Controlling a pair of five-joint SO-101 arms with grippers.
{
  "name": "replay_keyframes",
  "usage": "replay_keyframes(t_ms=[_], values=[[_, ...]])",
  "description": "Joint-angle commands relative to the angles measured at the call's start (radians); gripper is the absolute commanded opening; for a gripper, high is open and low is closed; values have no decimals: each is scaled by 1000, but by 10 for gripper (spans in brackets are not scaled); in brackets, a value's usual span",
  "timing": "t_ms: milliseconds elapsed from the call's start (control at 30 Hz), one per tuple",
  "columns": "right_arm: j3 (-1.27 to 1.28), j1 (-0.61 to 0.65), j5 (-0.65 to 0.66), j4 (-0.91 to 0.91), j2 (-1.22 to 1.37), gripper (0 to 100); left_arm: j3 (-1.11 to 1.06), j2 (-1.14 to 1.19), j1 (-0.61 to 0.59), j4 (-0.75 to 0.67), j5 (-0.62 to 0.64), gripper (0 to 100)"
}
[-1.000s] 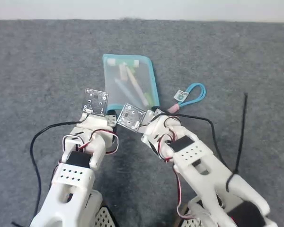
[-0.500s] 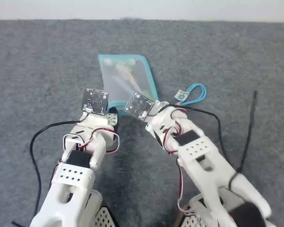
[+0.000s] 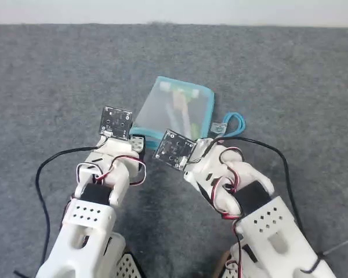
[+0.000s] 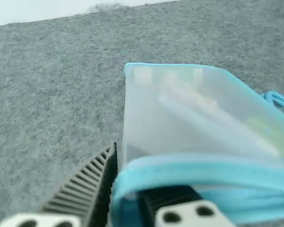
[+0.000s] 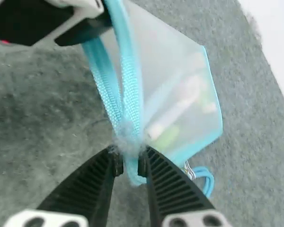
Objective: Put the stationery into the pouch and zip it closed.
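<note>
While the pouch is clamped by the left end effector, its zip, pinched by the right end effector, has been dragged toward 3 o'clock, likely closing it.

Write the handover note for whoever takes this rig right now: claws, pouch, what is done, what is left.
Left claw: shut on one end of the zip edge of the pouch.
Right claw: shut on the same zip edge, farther along.
Pouch: on the grey mat ahead of both arms, with the stationery inside, seen through its wall.
Done: loading.
Left: finish zipping. How far the zip is shut cannot be told. Then release both claws.
</note>
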State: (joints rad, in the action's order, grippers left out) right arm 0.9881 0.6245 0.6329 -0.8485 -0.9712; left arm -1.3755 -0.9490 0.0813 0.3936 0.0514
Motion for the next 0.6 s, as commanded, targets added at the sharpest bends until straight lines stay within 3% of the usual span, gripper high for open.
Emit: replay_keyframes(t_ms=[0,133,467,567], values=[[-49,42,9,-12,-56,8,45,11,5,3,-71,162],[-52,42,11,-15,-58,8,41,12,6,3,-163,166],[-38,22,-2,-35,-105,8,41,12,6,3,-166,13],[5,5,-66,-25,-90,8,41,9,5,3,-164,9]])
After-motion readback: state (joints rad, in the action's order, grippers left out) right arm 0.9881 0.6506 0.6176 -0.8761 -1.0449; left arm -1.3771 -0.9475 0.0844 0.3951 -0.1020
